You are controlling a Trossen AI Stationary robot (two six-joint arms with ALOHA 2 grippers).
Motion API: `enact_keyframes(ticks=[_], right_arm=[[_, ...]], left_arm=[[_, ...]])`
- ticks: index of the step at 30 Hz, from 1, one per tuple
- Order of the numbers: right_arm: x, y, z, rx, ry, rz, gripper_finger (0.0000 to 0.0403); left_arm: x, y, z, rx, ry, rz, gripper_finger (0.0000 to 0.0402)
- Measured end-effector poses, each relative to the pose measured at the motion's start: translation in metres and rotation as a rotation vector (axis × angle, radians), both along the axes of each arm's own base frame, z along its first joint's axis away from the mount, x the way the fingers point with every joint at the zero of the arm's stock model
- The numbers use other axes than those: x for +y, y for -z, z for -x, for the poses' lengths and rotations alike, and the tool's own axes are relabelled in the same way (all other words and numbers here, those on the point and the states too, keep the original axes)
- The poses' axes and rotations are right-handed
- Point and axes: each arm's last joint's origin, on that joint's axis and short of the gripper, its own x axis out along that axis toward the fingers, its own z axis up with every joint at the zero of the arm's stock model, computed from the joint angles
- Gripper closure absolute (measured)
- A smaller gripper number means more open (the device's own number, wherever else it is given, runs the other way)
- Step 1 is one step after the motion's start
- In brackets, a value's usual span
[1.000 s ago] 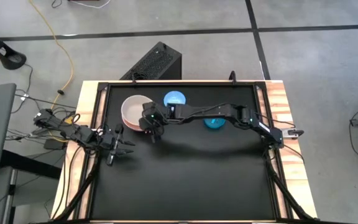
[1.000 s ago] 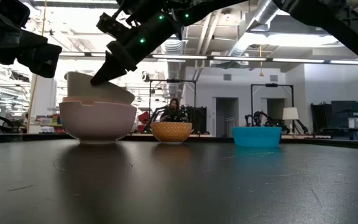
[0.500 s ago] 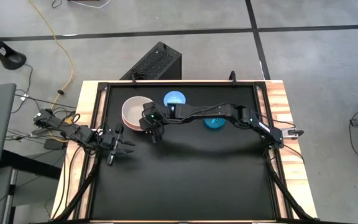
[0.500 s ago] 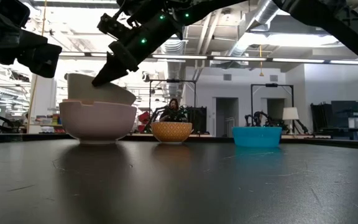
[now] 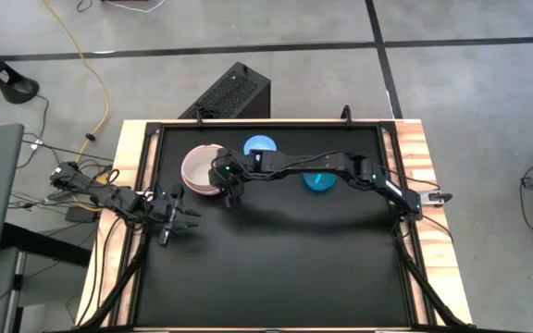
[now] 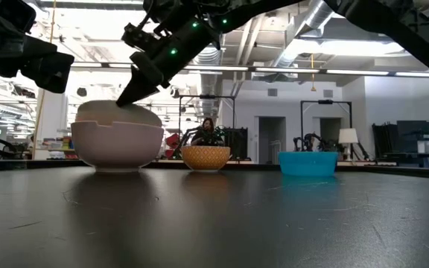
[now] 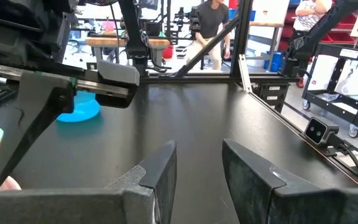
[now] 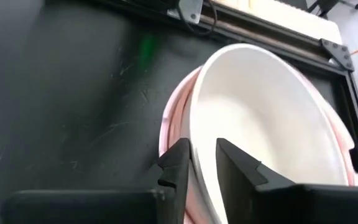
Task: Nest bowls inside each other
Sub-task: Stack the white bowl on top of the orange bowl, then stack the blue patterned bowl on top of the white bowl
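A white bowl (image 5: pixel 201 166) sits inside the pink bowl (image 6: pixel 118 146) at the table's far left and rises a little above the pink rim. My right gripper (image 8: pixel 204 163) reaches in from the right, slanting down. It is open, with one finger inside and one outside the white bowl's near-right rim. The light blue bowl (image 5: pixel 260 146) stands on its base near the far edge. The teal bowl (image 5: pixel 319 182) stands under the right arm. My left gripper (image 7: pixel 197 168) waits open at the left edge. My right gripper has one finger (image 8: pixel 238 167) inside the white bowl and the other (image 8: pixel 178 163) outside it, astride the rim (image 8: pixel 199 140), coming slanting down from the table's right. Whether either finger touches the rim, I cannot tell. The white bowl rests in the pink bowl.
The black table top (image 5: pixel 285 268) lies bare across its middle and near half. A raised black frame (image 5: pixel 266 123) runs round it, with wooden side boards. Cables and a laptop lie beyond the left edge.
The white bowl stood tilted in the pink bowl, one side of its rim held high under my right gripper. It has dropped down into the pink bowl and sits lower and more level. The right gripper has stayed over the same spot.
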Motion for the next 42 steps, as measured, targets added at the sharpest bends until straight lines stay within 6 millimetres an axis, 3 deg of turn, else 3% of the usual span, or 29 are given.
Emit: enact_keyframes(ticks=[7,13,16,24,32,42], right_arm=[[0.005,-0.03,0.021,0.051,0.003,-0.025,0.0271],[0.01,-0.052,0.053,0.206,-0.051,-0.135,0.0257],[0.003,-0.054,0.066,0.29,-0.034,-0.166,0.0259],[-0.049,-0.031,0.085,0.442,0.111,-0.237,0.027],[-0.095,0.013,0.089,0.377,0.221,-0.245,0.0271],[-0.105,0.043,0.092,0.36,0.272,-0.188,0.0271]], left_arm=[[0.0,0.0,0.0,0.0,0.0,0.0,0.0284],[0.0,0.0,0.0,0.0,0.0,0.0,0.0284],[0.0,0.0,0.0,0.0,0.0,0.0,0.0284],[0.0,0.0,0.0,-0.001,0.0,0.0,0.0284],[0.0,0.0,0.0,-0.001,0.0,0.0,0.0284],[0.0,0.0,0.0,0.0,0.0,0.0,0.0284]])
